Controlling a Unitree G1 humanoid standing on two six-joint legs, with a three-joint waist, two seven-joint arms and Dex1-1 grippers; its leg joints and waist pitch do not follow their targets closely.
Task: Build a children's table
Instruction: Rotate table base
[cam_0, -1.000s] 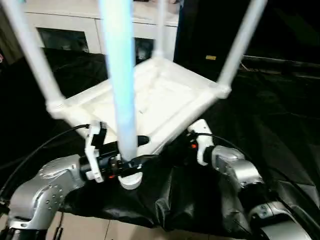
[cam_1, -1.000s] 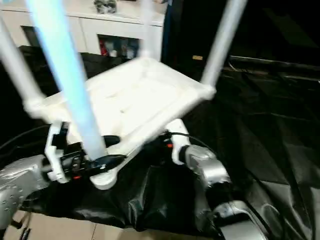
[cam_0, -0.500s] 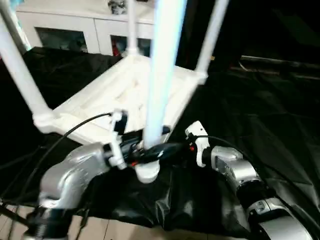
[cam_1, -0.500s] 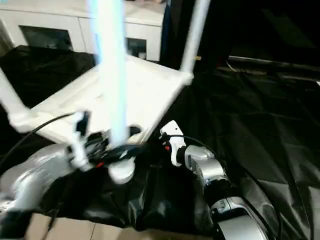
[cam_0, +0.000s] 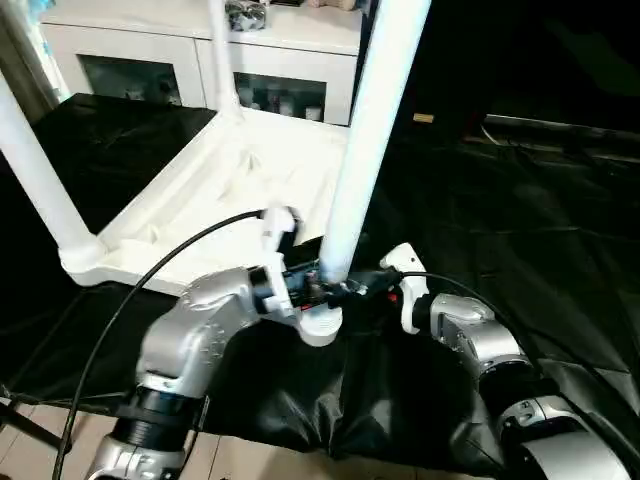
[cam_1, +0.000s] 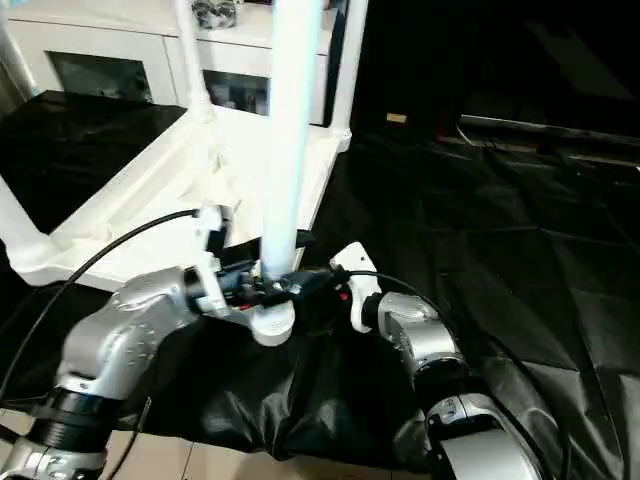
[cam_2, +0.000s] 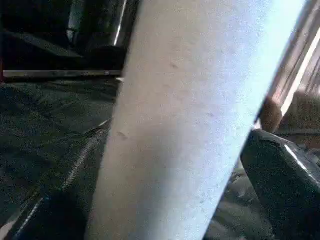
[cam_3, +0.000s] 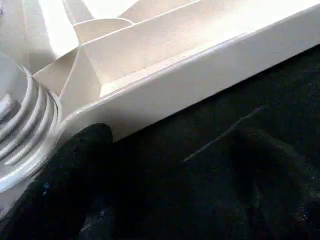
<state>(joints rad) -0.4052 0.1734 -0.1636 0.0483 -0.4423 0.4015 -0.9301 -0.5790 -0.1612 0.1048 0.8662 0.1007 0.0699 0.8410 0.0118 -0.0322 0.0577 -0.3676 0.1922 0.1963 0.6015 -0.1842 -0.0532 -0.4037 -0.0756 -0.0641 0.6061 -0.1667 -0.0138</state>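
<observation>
Since 1 second ago, the left gripper (cam_0: 322, 283) has swung the upturned tabletop (cam_0: 210, 215) round on the black sheet (cam_0: 520, 220), carrying the near corner socket (cam_0: 318, 322) toward the right gripper (cam_0: 385, 290). Its fingers (cam_2: 280, 175) straddle the near leg (cam_0: 365, 130) just above that socket, pinching it. At the socket's other side, the right gripper's fingers are spread, 1 touching the rim. Beyond the tabletop stands a white cabinet (cam_0: 150, 60)

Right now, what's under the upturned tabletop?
Black sheeting lies under the tabletop and spreads out past its edges. What the sheeting itself rests on is covered; pale floor shows at its near edge.
</observation>
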